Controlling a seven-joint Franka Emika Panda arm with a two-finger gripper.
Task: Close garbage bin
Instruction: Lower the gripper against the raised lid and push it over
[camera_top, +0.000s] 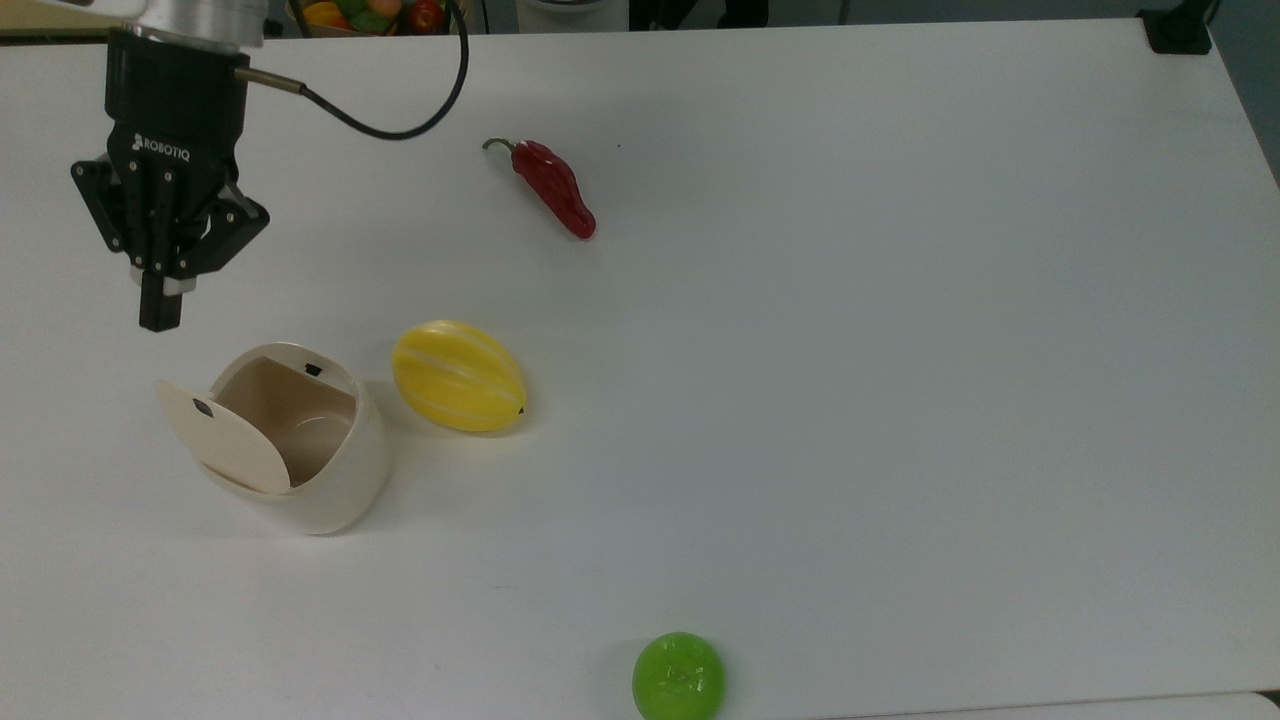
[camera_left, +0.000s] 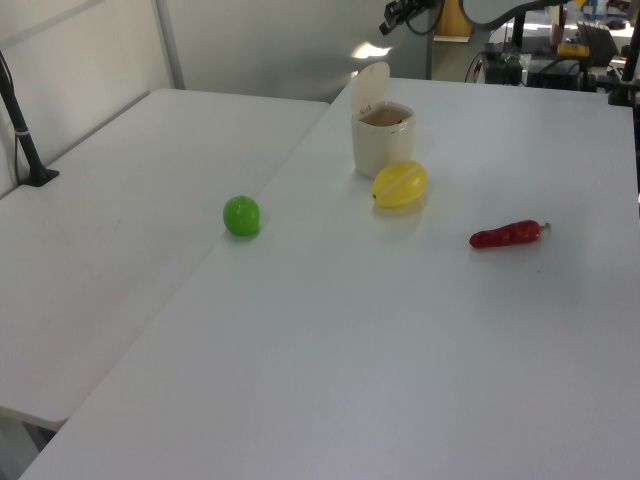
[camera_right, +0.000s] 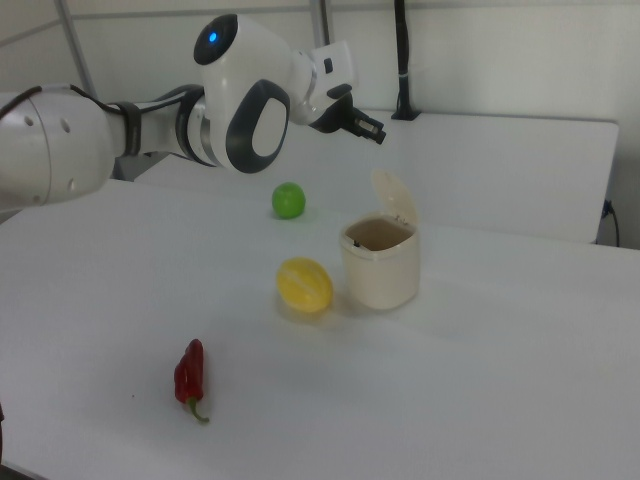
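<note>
The cream-white garbage bin (camera_top: 345, 480) stands near the top view's left, its flat lid (camera_top: 225, 440) raised and tilted back over the side away from the melon, showing the empty inside. In the left view the bin (camera_left: 382, 148) has its lid (camera_left: 372, 85) standing upright, and likewise in the right view the bin (camera_right: 380, 268) and lid (camera_right: 395, 200). My gripper (camera_top: 160, 312) hangs above the table just beyond the lid's free edge, fingers shut and holding nothing. It shows high above the bin in the left view (camera_left: 388, 25) and the right view (camera_right: 375, 135).
A yellow melon (camera_top: 458, 376) lies close beside the bin. A red chili pepper (camera_top: 555, 188) lies farther back, and a green apple (camera_top: 678, 676) sits near the top view's bottom edge. A black post base (camera_top: 1180, 30) stands at the table's far corner.
</note>
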